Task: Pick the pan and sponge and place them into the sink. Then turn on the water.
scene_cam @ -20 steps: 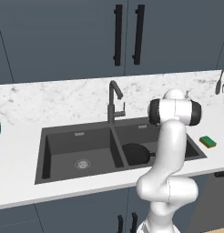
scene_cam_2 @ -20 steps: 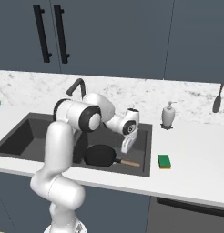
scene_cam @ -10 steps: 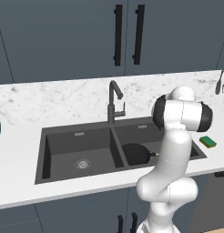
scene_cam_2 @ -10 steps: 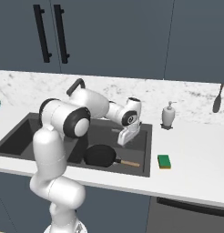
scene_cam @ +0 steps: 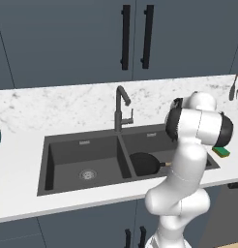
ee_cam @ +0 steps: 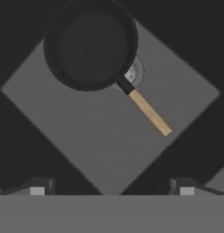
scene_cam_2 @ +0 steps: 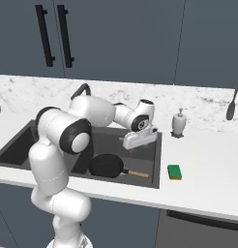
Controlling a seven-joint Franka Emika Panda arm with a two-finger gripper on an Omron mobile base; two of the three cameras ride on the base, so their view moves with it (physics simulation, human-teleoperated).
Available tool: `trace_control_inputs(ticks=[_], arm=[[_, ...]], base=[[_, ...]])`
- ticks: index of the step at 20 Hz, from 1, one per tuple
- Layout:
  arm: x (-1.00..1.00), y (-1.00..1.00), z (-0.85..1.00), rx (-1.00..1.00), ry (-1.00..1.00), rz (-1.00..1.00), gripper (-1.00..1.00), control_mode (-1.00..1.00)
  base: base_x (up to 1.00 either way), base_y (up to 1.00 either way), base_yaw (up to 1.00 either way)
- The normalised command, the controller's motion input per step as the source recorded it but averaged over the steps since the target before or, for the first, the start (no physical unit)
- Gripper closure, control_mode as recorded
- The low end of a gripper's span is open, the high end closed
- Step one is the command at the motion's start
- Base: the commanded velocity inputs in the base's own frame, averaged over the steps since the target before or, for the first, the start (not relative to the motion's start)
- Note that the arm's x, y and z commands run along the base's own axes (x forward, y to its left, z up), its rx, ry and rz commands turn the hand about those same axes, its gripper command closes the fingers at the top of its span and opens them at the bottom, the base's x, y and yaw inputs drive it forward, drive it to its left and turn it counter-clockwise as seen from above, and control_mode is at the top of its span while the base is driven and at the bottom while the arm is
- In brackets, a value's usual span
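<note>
Hovering over the sink (scene_cam_2: 157,157) with jaws spread wide, empty — gripper (scene_cam_2: 134,147); pan (ee_cam: 90,44) upper left in the hand view (covering the drain); sponge (scene_cam_2: 174,171) right of the rim.

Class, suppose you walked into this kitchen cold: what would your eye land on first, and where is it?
First the big white arm reaching over the sink, its open gripper poised above the right basin. Next the black pan lying in that basin, its wooden handle pointing toward the green sponge on the counter beside the sink.
</note>
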Motion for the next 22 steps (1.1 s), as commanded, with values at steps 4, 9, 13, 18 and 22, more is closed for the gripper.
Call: trace_control_inputs(ticks=[4, 9, 13, 18, 22], arm=[[-0.14, -0.05, 0.22, -0.18, 0.03, -0.41, -1.00, -1.00], [-0.12, -0.01, -0.01, -0.22, 0.02, -0.25, -1.00, -1.00], [-0.18, -0.33, -0.09, -0.05, -0.02, 0.00, -1.00, -1.00], [-0.09, -0.37, 0.00, 0.00, 0.00, 0.00, -1.00, -1.00], [0.00, -0.42, 0.01, 0.00, 0.00, 0.00, -1.00, -1.00]], base=[[0.00, 0.00, 0.00], [0.00, 0.00, 0.00], [0.00, 0.00, 0.00], [0.00, 0.00, 0.00], [0.00, 0.00, 0.00]])
